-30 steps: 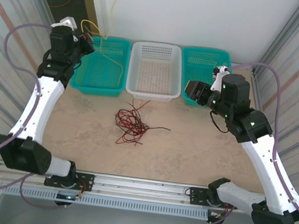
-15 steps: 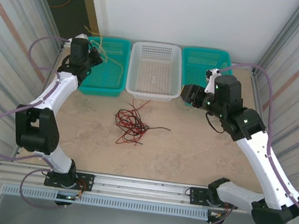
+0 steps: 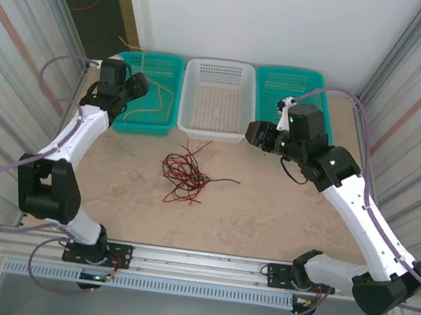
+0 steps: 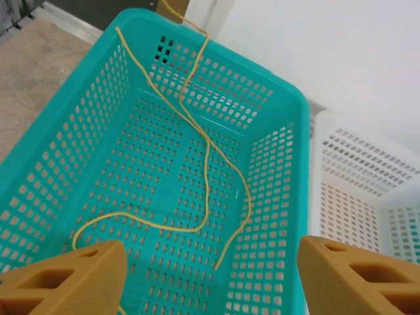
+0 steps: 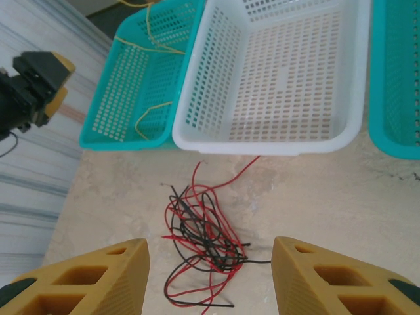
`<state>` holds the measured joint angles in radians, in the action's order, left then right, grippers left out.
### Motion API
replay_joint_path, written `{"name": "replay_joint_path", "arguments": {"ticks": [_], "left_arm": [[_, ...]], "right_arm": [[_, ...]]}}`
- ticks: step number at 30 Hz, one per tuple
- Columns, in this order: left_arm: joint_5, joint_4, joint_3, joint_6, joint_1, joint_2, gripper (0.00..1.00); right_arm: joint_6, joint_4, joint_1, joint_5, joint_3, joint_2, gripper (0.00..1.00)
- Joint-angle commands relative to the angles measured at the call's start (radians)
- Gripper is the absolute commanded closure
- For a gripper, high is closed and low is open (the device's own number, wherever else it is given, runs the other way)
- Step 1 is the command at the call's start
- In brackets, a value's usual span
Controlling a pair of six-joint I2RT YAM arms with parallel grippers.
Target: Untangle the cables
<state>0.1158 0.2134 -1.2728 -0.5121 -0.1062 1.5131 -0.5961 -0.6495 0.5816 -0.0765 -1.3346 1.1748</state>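
Note:
A tangle of red and black cables (image 3: 185, 173) lies on the table in front of the white basket (image 3: 221, 69); the right wrist view shows the same tangle (image 5: 207, 233) below and between its fingers. A yellow cable (image 4: 207, 157) lies loose inside the left teal basket (image 4: 292, 108), part of it draped over the far rim; from above the yellow cable (image 3: 158, 101) shows in that basket (image 3: 129, 121). My left gripper (image 3: 136, 84) hovers open over the basket, nothing between its fingers (image 4: 65, 279). My right gripper (image 3: 257, 132) is open and empty, up above the table right of the tangle.
Three baskets line the back edge: teal at left, white in the middle, and a second teal one (image 3: 273, 78) at right. Corrugated metal walls (image 3: 23, 37) close in both sides. Lilac-grey arm hoses (image 3: 54, 73) loop beside the arms.
My left gripper came down over the left teal basket and opened, letting the yellow cable drop into it. My right arm shifted left, toward the front of the white basket.

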Motion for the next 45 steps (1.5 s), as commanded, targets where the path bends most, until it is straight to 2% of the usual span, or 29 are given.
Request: {"name": "replay_joint_path", "arguments": {"ticks": [1,4,6,10,11,14,18,21,24,34,45], "left_arm": [[0.04,0.057,0.014,0.102,-0.072,-0.142,0.3],[-0.008,0.104,0.069,0.174,-0.159,-0.247,0.3],[-0.088,0.137,0.128,0.206,-0.207,-0.321,0.32],[-0.293,0.228,0.273,0.163,-0.255,-0.492,0.31],[-0.317,0.25,0.304,0.153,-0.265,-0.531,0.31],[-0.34,0.327,0.383,0.111,-0.29,-0.643,0.3],[-0.313,0.386,0.484,0.019,-0.296,-0.734,0.32],[-0.341,0.378,0.558,-0.048,-0.296,-0.754,0.37],[-0.359,0.326,0.611,-0.113,-0.299,-0.753,0.37],[-0.36,0.272,0.6,-0.135,-0.315,-0.644,0.38],[-0.341,0.265,0.588,-0.142,-0.34,-0.637,0.38]], "right_arm": [[-0.022,0.009,0.035,0.015,0.022,0.017,0.49],[-0.034,0.016,0.073,0.037,0.06,0.033,0.49],[-0.056,0.037,0.092,0.024,0.093,0.056,0.49],[-0.088,0.068,0.147,0.01,0.141,0.129,0.49],[-0.093,0.073,0.159,0.011,0.148,0.147,0.49],[-0.1,0.095,0.196,0.011,0.155,0.217,0.48],[-0.097,0.114,0.227,0.009,0.129,0.318,0.48],[-0.084,0.128,0.233,-0.02,0.103,0.394,0.47],[-0.073,0.123,0.233,-0.037,0.068,0.458,0.48],[-0.026,0.12,0.235,-0.051,-0.025,0.6,0.51],[-0.003,0.122,0.236,-0.028,-0.027,0.673,0.68]]}}
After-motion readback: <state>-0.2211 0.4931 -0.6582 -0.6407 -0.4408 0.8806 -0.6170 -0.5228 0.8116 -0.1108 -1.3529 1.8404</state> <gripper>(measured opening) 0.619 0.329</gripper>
